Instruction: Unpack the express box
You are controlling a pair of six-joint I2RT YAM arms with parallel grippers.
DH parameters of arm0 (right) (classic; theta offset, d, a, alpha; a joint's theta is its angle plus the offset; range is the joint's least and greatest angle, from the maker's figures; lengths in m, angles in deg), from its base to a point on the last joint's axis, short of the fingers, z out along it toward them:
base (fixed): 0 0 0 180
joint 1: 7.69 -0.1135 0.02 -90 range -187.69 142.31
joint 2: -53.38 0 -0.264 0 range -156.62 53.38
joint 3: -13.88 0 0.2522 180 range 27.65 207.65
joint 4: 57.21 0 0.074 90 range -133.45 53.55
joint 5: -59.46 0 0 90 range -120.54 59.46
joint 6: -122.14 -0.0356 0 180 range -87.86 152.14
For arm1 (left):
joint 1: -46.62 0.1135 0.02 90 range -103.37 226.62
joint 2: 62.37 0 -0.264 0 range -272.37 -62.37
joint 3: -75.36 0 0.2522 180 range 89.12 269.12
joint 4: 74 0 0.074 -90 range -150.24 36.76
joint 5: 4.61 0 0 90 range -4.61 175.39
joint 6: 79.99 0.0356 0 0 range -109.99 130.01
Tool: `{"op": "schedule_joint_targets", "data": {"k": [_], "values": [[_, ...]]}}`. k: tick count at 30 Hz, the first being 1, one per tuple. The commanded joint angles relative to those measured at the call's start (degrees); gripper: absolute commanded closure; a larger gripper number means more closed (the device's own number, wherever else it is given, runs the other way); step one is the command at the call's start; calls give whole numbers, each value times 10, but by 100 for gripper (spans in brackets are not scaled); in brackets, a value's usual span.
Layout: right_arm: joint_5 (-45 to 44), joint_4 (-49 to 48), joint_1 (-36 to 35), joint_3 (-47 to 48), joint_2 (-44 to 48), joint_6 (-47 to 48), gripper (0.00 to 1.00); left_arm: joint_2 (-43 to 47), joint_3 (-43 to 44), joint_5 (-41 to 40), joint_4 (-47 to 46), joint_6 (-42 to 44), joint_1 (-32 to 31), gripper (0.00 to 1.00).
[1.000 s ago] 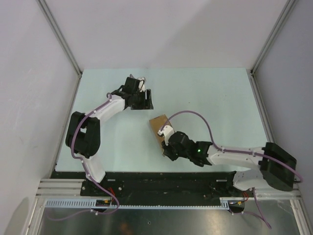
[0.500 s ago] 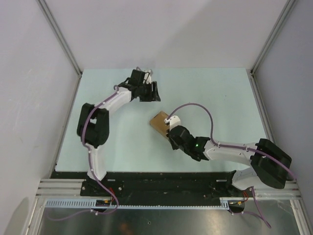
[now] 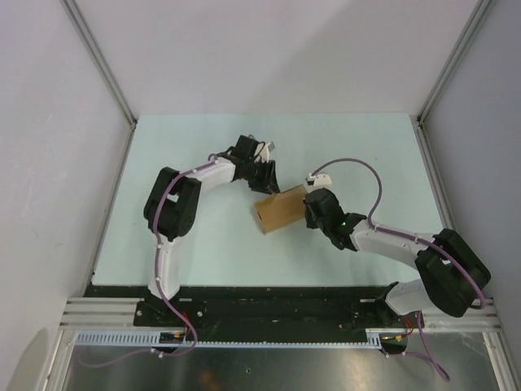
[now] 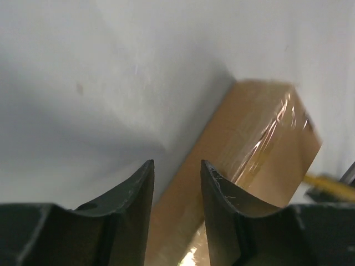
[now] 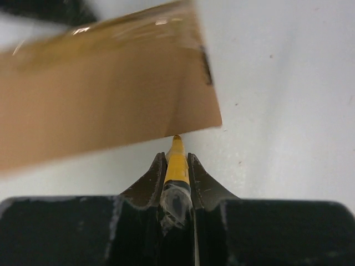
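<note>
Beside the taped express box point(image 3: 281, 210), right claw point(image 5: 176, 159) pinches slim knife point(image 5: 177, 149); left claw point(image 4: 176, 166) narrow.

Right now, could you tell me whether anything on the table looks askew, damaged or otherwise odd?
Only the express box stands out: it lies skewed to the edges of the table. Its glossy tape looks unbroken, and no damage shows. The right gripper holds a yellow knife, tip at the box's edge.
</note>
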Motion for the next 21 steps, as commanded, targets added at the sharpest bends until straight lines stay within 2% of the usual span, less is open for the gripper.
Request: {"op": "schedule_joint_targets", "data": {"k": [1, 5, 12, 18, 21], "values": [[12, -50, 31, 11, -7, 21, 100, 97, -94, 2, 3, 22, -6, 57], [35, -66, 65, 13, -14, 21, 100, 160, -171, -2, -6, 22, -11, 59], [80, -106, 74, 32, -48, 54, 100, 241, -276, 16, -27, 30, -40, 59], [107, -141, 80, 62, -81, 76, 100, 256, -297, 22, -36, 36, -60, 59], [103, -141, 81, 79, -86, 88, 100, 271, -308, -31, -37, 30, -60, 60]]}}
